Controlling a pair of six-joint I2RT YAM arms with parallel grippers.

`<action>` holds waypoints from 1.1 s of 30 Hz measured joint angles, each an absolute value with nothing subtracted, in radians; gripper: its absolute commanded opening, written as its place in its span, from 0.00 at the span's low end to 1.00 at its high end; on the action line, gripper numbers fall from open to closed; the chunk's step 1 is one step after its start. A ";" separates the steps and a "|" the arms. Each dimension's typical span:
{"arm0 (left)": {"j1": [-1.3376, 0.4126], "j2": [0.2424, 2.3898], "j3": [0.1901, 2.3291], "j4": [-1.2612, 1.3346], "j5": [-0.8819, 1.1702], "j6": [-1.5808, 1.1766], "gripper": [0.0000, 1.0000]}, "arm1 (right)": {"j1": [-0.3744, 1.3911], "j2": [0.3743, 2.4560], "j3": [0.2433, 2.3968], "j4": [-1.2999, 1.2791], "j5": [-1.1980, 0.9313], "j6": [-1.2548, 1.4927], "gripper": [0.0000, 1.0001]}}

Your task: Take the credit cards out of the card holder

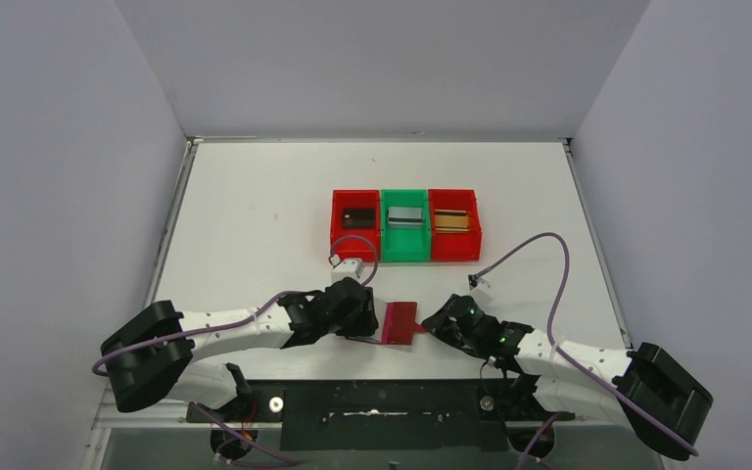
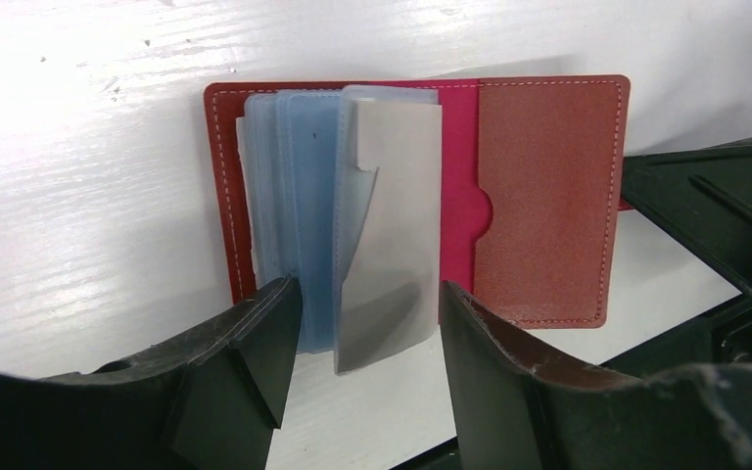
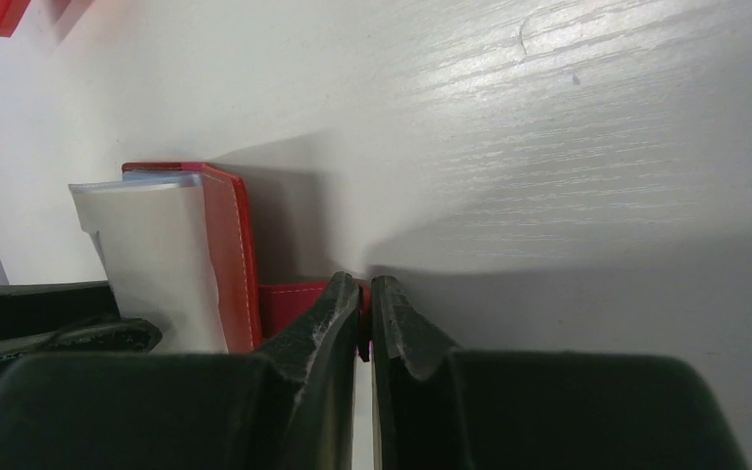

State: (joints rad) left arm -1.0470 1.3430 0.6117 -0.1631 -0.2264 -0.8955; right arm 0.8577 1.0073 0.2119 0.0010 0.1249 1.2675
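The dark red card holder [image 1: 399, 322] lies open on the table between my two grippers. In the left wrist view its cover [image 2: 548, 196] is spread flat and its bluish sleeves [image 2: 294, 215] fan up, a grey page [image 2: 392, 225] foremost; I cannot tell whether a card is in it. My left gripper [image 2: 362, 323] is open, one finger on each side of the sleeves' near edge. My right gripper [image 3: 364, 294] is shut on the holder's red clasp tab [image 3: 289, 299]. Three credit cards lie in the bins: black [image 1: 356, 217], silver [image 1: 405, 216], gold [image 1: 452, 220].
A red bin [image 1: 338, 235], a green bin [image 1: 403, 253] and a second red bin [image 1: 455, 253] stand in a row at mid-table, just beyond the left gripper [image 1: 367, 315]. White walls close the table on three sides. A purple cable [image 1: 539, 245] loops above the right arm.
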 measured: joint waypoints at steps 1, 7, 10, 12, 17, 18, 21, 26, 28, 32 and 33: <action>-1.046 1.343 0.612 -0.159 -0.223 -0.896 0.53 | 0.858 1.007 0.212 0.001 0.125 1.267 0.03; -1.045 1.335 0.612 -0.127 -0.204 -0.897 0.53 | 0.858 1.009 0.212 0.003 0.125 1.268 0.04; -1.045 1.326 0.612 -0.127 -0.204 -0.897 0.53 | 0.858 1.019 0.212 0.016 0.124 1.269 0.04; -1.045 1.326 0.612 -0.128 -0.204 -0.897 0.53 | 0.858 1.022 0.212 0.021 0.124 1.269 0.04; -1.045 1.326 0.612 -0.122 -0.195 -0.892 0.53 | 0.858 1.034 0.212 0.038 0.123 1.269 0.05; -1.045 1.326 0.612 -0.115 -0.185 -0.888 0.52 | 0.858 1.036 0.212 0.041 0.123 1.269 0.05; -1.045 1.327 0.612 -0.070 -0.144 -0.878 0.52 | 0.858 1.045 0.212 0.054 0.123 1.269 0.08; -1.045 1.382 0.660 0.006 -0.057 -0.850 0.52 | 0.858 1.046 0.212 0.059 0.120 1.269 0.16; -1.045 1.412 0.682 0.028 -0.038 -0.842 0.52 | 0.858 1.039 0.210 0.058 0.119 1.269 0.18; -1.045 1.456 0.687 0.071 -0.004 -0.832 0.52 | 0.858 0.984 0.190 0.043 0.120 1.270 0.29; -1.046 1.470 0.687 0.080 0.007 -0.830 0.52 | 0.858 0.966 0.186 0.036 0.120 1.271 0.31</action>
State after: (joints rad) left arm -1.0458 1.4704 0.6868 0.0799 0.0067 -0.8303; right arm 0.8577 0.9657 0.1860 0.0360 0.1204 1.2705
